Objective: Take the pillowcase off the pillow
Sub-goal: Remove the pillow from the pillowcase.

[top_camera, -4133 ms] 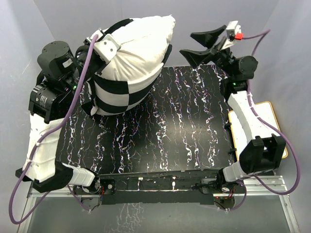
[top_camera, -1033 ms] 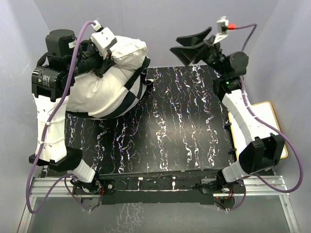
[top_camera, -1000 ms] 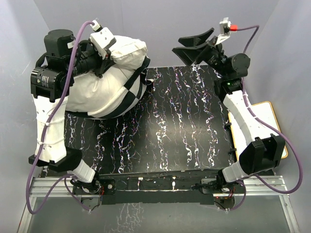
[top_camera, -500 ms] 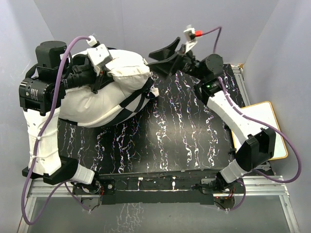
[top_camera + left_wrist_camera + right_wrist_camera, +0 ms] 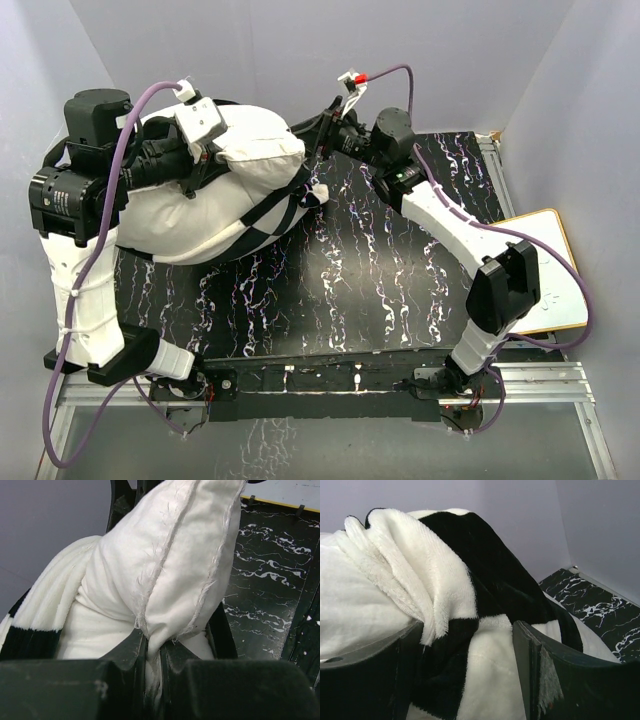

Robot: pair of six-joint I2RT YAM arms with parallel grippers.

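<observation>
My left gripper (image 5: 213,152) is shut on a corner of the off-white pillow (image 5: 190,205) and holds it up over the table's back left. In the left wrist view the jaws (image 5: 152,641) pinch the pillow's frayed seam (image 5: 170,565). The black-and-white checkered pillowcase (image 5: 285,200) is bunched round the pillow's right end and underside, and its plush edge also shows in the left wrist view (image 5: 42,610). My right gripper (image 5: 318,135) is open against that bunched end. In the right wrist view its jaws (image 5: 467,625) stand apart with the pillowcase (image 5: 470,580) between them.
The black marbled table (image 5: 390,270) stretches to the front and right. A white board with a yellow rim (image 5: 550,270) lies off the table's right edge. Grey walls stand close behind and at both sides.
My right arm has swung left from the back right, and its open jaws now reach the pillowcase. My left arm has kept its grip and shifted the pillow slightly.
</observation>
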